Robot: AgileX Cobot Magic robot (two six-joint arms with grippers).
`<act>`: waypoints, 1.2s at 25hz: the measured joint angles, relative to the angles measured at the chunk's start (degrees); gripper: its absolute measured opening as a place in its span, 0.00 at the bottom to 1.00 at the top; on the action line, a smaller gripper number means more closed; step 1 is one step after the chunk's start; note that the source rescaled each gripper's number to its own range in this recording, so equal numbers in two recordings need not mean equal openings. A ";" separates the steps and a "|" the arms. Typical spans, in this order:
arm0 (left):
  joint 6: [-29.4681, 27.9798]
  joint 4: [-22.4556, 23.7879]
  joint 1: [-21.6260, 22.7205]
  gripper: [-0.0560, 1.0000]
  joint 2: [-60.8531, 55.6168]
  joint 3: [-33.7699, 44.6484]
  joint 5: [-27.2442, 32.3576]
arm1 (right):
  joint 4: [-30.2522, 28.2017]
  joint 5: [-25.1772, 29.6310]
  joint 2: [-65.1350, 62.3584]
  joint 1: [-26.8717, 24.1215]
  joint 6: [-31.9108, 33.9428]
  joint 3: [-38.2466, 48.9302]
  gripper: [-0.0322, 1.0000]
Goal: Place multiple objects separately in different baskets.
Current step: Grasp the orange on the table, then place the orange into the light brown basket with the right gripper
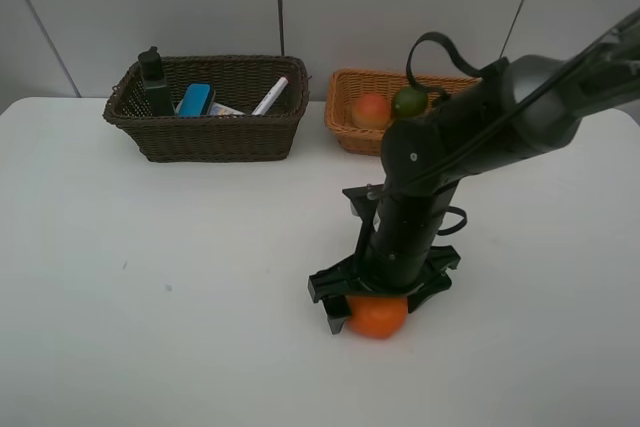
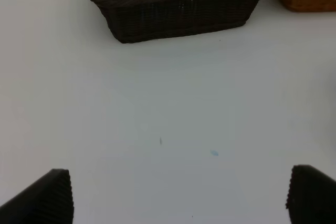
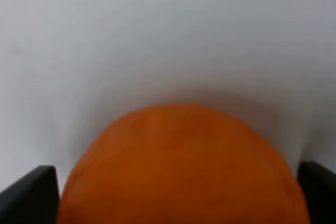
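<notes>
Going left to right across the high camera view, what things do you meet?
Dark green pump bottle, blue block-shaped item, marker, orange fruit on the table, green fruit in the light basket.

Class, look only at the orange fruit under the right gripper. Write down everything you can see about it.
The orange fruit is round and evenly bright orange, with smooth, faintly dimpled skin; no stem shows. It rests on the white table, near the front, far from both baskets. The right gripper stands directly over it, open, one black finger on either side. The right wrist view shows slight gaps between fruit and fingers, so it does not look gripped yet.
</notes>
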 joint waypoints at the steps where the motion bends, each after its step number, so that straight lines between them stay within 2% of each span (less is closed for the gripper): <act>1: 0.00 0.00 0.00 1.00 0.00 0.00 0.00 | 0.24 0.00 0.00 0.00 -0.61 0.00 1.00; 5: 0.00 0.00 0.00 1.00 0.00 0.00 0.00 | 1.69 0.00 0.00 0.00 -2.16 -0.05 0.98; 7: 0.00 0.00 0.00 1.00 0.00 0.00 0.00 | 1.76 0.11 0.00 0.00 -2.23 -0.05 0.89; 9: 0.00 0.00 0.00 1.00 0.00 0.00 0.00 | 1.83 0.45 0.11 0.00 -2.29 -0.05 0.71; 10: 0.00 0.00 0.00 1.00 0.00 0.00 0.00 | 2.06 0.46 0.11 0.00 -2.29 -0.05 0.68; 23: 0.00 0.00 0.00 1.00 0.00 0.00 0.00 | 2.52 1.12 -0.38 0.00 -2.66 -0.17 0.68; 27: 0.00 0.00 0.00 1.00 0.00 0.00 0.00 | 2.27 5.88 -4.37 0.00 -2.86 -2.42 0.68; 30: 0.00 0.00 0.00 1.00 0.00 0.00 0.00 | -0.72 9.28 -8.56 -0.14 -2.90 -6.59 0.68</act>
